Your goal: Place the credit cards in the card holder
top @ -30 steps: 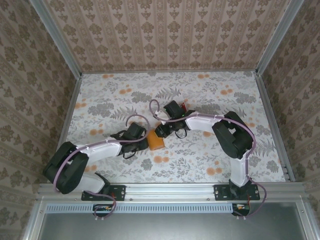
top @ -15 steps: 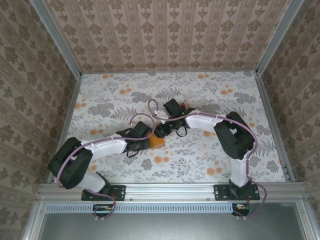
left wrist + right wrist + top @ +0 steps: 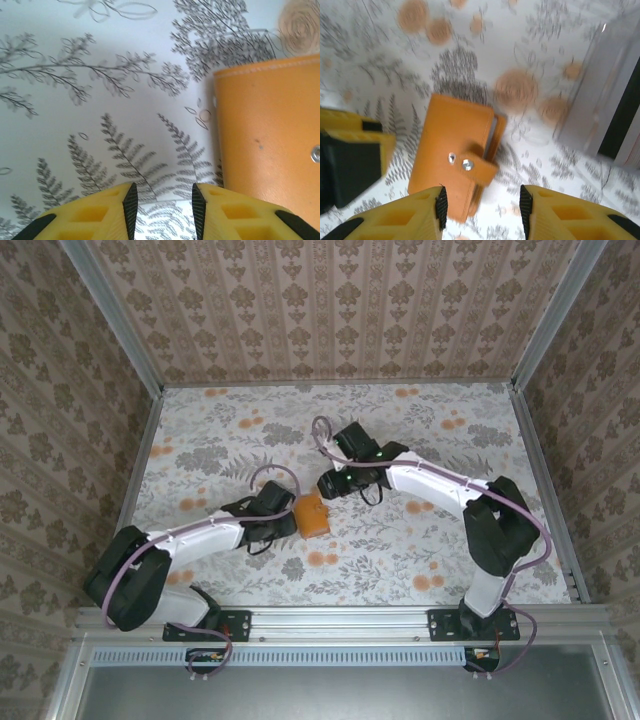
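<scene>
Left gripper: parted, nothing pinched, just flowery table in the gap. Orange card holder just beside its right-hand finger, on the outer side. Right gripper: part open too, gripping nothing, hanging over that same holder, clasp tab just past the tips.

White arm links, black joints (mauve cables alongside), yellow fingers edged in black.
</scene>
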